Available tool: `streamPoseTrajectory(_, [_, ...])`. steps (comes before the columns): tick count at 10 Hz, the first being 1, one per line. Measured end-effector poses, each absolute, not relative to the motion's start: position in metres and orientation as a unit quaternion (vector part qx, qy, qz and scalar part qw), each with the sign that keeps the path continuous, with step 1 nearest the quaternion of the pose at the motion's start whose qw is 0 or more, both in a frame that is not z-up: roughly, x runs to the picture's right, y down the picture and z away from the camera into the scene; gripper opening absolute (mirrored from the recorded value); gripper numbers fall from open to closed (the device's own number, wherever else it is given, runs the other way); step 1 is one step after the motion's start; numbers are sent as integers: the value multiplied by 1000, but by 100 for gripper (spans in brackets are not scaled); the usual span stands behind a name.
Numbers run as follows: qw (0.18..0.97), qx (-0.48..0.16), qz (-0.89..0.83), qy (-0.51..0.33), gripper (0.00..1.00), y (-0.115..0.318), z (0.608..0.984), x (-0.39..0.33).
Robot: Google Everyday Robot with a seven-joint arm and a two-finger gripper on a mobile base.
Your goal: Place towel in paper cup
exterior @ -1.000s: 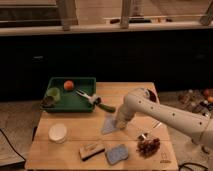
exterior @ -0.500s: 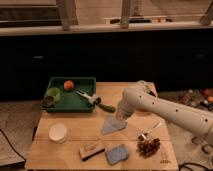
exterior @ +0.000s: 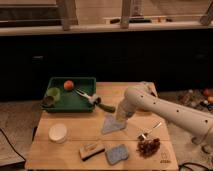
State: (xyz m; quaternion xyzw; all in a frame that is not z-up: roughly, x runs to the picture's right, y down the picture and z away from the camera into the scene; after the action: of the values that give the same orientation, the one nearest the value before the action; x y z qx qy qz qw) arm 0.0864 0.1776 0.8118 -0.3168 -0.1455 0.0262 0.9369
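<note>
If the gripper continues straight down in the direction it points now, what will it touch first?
Most likely the towel: the gripper points down at its upper right edge, already at or very near the cloth. Under it is only the table. Depth is uncertain.

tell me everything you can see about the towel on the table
The towel is a small pale grey-blue cloth, soft and limp, roughly triangular, lying near the middle of the wooden table. Its upper right edge is under the tool directly above it, but it looks neither pinched nor lifted and lies flat on the wood. The paper cup stands apart to its left.
</note>
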Motion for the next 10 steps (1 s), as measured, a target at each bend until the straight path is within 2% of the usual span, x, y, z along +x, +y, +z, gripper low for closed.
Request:
streamPoseTrajectory(2, [936,-319,23,-146,80,178,814,85])
streamPoseTrajectory(10, [934,-332,16,-129,80,200,833,78])
